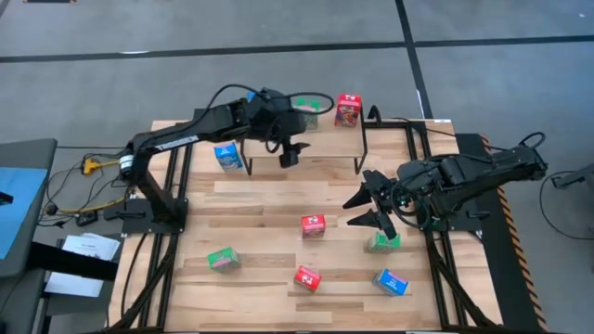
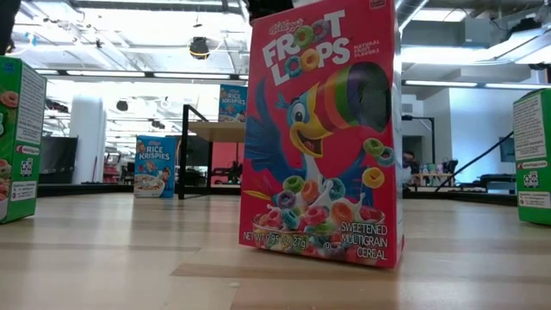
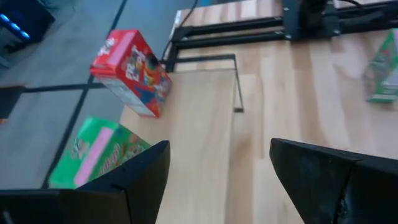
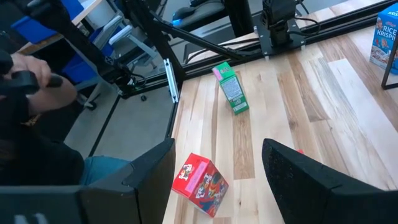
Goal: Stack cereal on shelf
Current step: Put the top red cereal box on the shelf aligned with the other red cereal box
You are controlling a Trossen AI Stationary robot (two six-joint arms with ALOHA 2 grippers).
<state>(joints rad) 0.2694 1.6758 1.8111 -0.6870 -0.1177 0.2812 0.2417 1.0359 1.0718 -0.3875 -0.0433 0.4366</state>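
Shelf (image 1: 316, 139) edge lies just beneath my left gripper (image 1: 290, 154), whose fingers stand apart and empty (a green box (image 3: 93, 154) and a red box (image 3: 132, 72) stand on the board just ahead of it, with bare wood alongside). My right gripper (image 1: 374, 206) hangs spread wide and empty over the open tabletop (image 1: 269, 232), a green box (image 1: 382, 241) just beside it. Other small printed boxes, red (image 1: 313, 224) nearest and blue (image 1: 391, 281) further off, sit scattered with open planks between them.

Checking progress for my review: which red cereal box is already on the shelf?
The red box at the shelf's back right end, beside a green box; the other two red ones sit on the table.
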